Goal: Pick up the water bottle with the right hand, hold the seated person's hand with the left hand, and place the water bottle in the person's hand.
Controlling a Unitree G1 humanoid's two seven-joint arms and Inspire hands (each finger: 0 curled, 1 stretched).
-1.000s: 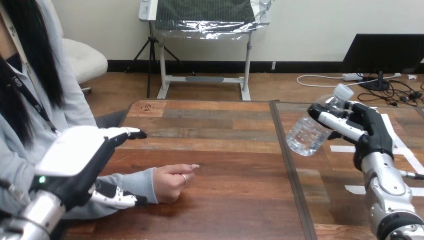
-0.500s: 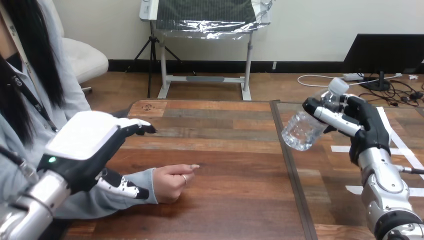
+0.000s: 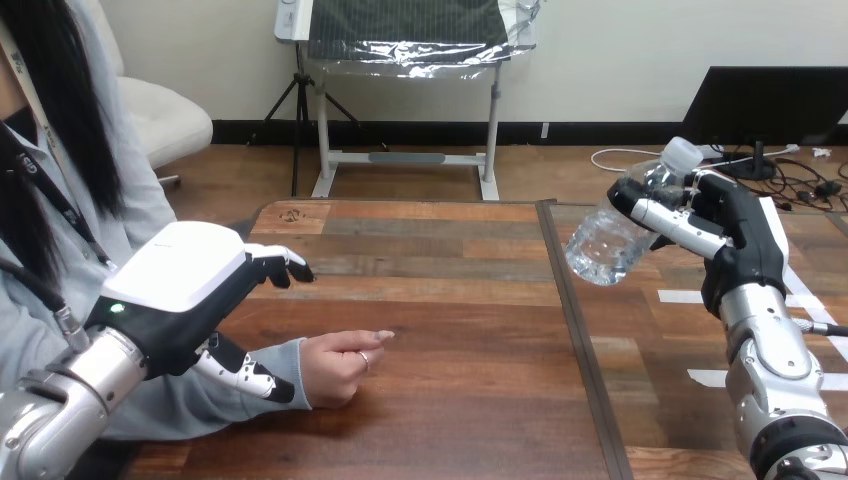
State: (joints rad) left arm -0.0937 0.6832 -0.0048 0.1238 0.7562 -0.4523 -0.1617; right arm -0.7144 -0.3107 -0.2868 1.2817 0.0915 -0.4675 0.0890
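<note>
The wooden table (image 3: 450, 290) runs across the view, with a dark seam dividing its wider left part from the right. The person's forearm lies along the near left of it.

The robot's left hand (image 3: 175, 290) is poised above that forearm, palm down and white back up. Its fingers reach forward, relaxed and slightly spread, closing on nothing. The thumb hangs lower, in front of the grey sleeve; I cannot tell whether it touches the cloth. The pose looks like an approach from above to take the wrist, so the holding step appears not yet done.

The person's hand (image 3: 335, 368) rests on the table just beyond the sleeve, loosely curled, with one finger pointing toward the seam. As it lies there is no open palm to receive anything, which is likely why the left hand goes to it first.

The right hand (image 3: 735, 240) is raised over the right part, well apart from the person's hand, with its fingers wrapped round the water bottle (image 3: 610, 240). The bottle hangs clear of the table, tilted, cap up and to the right, base toward the seam, seemingly held ready to be carried across.
</note>
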